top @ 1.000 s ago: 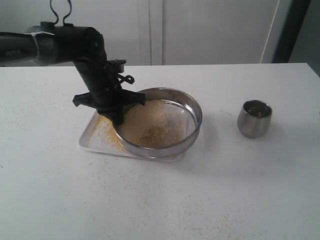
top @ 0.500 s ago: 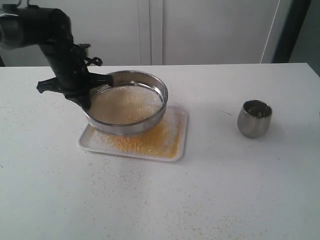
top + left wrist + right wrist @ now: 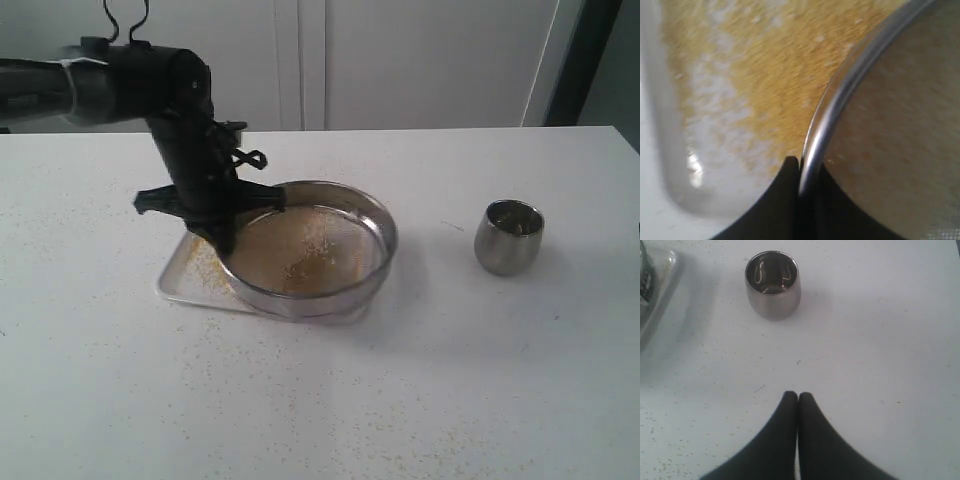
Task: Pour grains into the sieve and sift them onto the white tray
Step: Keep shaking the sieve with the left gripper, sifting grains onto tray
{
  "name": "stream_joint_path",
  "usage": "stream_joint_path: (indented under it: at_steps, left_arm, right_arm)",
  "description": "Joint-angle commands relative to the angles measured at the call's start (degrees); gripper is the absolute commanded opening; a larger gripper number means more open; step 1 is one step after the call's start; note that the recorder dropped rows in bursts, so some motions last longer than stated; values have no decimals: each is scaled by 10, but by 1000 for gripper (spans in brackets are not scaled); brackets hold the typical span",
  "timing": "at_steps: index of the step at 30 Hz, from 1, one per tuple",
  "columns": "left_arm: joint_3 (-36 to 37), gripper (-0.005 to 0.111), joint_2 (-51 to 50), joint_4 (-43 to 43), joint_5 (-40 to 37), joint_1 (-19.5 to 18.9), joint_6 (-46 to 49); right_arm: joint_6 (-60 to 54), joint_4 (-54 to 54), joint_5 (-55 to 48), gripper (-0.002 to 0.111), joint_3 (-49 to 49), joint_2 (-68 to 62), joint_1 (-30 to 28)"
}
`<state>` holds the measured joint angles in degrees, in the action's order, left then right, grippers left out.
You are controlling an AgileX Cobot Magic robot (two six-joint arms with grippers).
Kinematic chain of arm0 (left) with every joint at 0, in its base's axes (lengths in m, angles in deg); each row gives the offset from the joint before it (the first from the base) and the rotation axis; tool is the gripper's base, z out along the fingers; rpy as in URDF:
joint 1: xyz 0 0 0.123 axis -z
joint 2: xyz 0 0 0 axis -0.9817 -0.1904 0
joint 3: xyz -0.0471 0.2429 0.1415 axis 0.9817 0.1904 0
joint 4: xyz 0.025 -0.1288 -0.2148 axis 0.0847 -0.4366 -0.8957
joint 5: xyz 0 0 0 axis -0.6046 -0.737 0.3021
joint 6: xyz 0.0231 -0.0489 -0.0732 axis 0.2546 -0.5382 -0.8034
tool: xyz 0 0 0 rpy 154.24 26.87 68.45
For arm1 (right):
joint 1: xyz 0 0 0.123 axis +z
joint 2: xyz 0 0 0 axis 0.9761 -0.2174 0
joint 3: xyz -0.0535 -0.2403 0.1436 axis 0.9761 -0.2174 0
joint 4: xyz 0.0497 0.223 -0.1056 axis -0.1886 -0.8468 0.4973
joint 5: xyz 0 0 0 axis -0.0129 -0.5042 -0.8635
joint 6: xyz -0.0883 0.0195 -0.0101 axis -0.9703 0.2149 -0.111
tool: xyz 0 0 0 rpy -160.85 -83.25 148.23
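Note:
The steel sieve [image 3: 305,250] hangs over the right part of the white tray [image 3: 182,283], with a thin layer of grains [image 3: 300,268] on its mesh. My left gripper [image 3: 226,236] is shut on the sieve's left rim. In the left wrist view the rim [image 3: 840,95] runs between the black fingers [image 3: 788,172] of the gripper [image 3: 807,168]. Golden-yellow grains [image 3: 765,65] cover the tray [image 3: 660,125] beneath. My right gripper [image 3: 798,396] is shut and empty above the bare table, apart from everything.
A small rounded steel cup [image 3: 508,237] stands upright on the table right of the tray; it also shows in the right wrist view [image 3: 772,284]. Stray grains speckle the white tabletop [image 3: 330,400] around the tray.
The left arm swung the sieve left over the tray half a second ago, then back right to about where it was one second ago. Fewer grains lie in the sieve.

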<state>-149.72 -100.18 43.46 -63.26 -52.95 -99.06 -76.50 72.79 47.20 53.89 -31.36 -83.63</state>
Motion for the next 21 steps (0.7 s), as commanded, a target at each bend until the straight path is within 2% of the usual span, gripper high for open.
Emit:
stream_joint_path:
  at_steps: [1,4,6,8,10,13,15,18,21]
  left_arm:
    - [12,0,31,-52,43,-67,-14]
    - [24,0,14,-139,96,-33,54]
    - [23,0,11,-116,84,-23,57]
    - [23,0,23,-64,61,-37,33]
    - [23,0,41,-4,28,-72,-19]
    - [24,0,48,-27,21,-103,-22]
    - [24,0,35,-70,50,-87,5]
    - [23,0,14,-99,85,-28,37]
    - [12,0,18,-10,64,-12,20]
  right_arm:
    - [2,-2,5,0,-3,2,-2]
    - [2,-2,5,0,-3,2,-2]
    - [2,-2,5,0,-3,2,-2]
    - [2,-2,5,0,-3,2,-2]
    - [2,-2,5,0,-3,2,-2]
    - [2,-2,5,0,-3,2,-2]
    - [2,-2,5,0,-3,2,-2]
    - [2,-2,6,0,-3,2,-2]
    - [2,-2,6,0,-3,2,-2]
